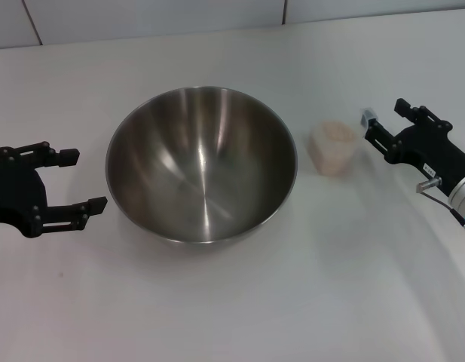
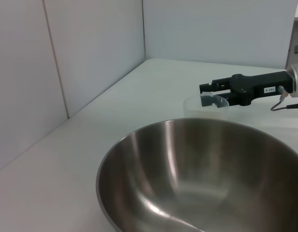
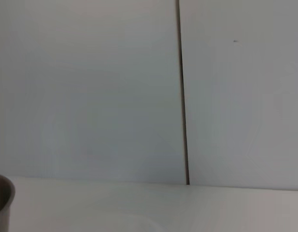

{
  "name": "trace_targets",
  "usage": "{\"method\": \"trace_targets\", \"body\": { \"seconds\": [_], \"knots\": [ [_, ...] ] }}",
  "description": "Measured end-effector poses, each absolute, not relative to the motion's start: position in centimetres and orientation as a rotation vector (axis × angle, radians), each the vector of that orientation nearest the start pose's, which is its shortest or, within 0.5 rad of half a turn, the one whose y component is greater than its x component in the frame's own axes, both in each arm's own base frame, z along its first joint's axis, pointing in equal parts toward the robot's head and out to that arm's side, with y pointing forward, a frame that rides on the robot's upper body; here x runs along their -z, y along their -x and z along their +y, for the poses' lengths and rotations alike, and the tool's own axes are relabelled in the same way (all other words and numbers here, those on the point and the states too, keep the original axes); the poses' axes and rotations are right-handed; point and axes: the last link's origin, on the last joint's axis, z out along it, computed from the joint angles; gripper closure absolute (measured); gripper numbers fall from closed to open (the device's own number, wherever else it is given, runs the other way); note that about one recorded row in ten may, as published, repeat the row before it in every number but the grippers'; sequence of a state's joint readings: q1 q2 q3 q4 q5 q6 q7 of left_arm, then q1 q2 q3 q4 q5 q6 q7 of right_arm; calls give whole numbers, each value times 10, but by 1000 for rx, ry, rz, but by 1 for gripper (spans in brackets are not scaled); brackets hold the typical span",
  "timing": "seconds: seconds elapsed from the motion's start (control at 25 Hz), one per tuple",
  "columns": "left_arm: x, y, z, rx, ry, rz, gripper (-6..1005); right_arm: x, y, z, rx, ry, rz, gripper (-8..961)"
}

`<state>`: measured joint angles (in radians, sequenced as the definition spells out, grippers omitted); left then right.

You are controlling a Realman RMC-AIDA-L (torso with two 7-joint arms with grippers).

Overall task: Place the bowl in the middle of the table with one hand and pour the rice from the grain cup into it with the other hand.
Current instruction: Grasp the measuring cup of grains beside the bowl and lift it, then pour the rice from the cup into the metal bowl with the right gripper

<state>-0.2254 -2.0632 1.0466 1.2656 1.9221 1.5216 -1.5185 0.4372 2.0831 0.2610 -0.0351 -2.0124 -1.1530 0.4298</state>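
Head view: left claw [image 1: 85, 179] gapes beside bowl [image 1: 201, 164]; right claw [image 1: 380, 123] nears grain cup [image 1: 333, 148].

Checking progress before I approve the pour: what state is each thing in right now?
Bowl: upright on the table, empty, not held.
Cup: upright right of the bowl, holding rice, not gripped.
Left claw: open, left of the bowl, clear of its rim.
Right claw: open, just right of the cup, not closed on it.
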Motion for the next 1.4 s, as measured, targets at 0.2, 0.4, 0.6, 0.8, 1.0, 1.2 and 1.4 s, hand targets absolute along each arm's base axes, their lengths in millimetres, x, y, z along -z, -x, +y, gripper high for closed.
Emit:
{"method": "trace_targets", "body": {
  "seconds": [0.2,0.4,0.6,0.8,1.0,1.2,1.4],
  "knots": [
    [-48,254,299,330,2729,-303,174,36,-350,306,-601,1871,603,348],
    [-48,254,299,330,2729,-303,174,40,-347,306,-593,1883,582,518],
    [-48,254,299,331,2730,-300,174,41,-345,306,-598,1884,577,739],
    [-47,253,300,331,2732,-296,175,40,-344,305,-612,1880,569,861],
    [-47,252,300,332,2734,-295,174,36,-340,303,-652,1869,543,937],
    [-46,251,300,337,2737,-292,174,20,-321,296,-793,1797,380,940],
    [-44,249,300,339,2744,-284,175,17,-284,296,-881,1725,96,942]
  ]
}}
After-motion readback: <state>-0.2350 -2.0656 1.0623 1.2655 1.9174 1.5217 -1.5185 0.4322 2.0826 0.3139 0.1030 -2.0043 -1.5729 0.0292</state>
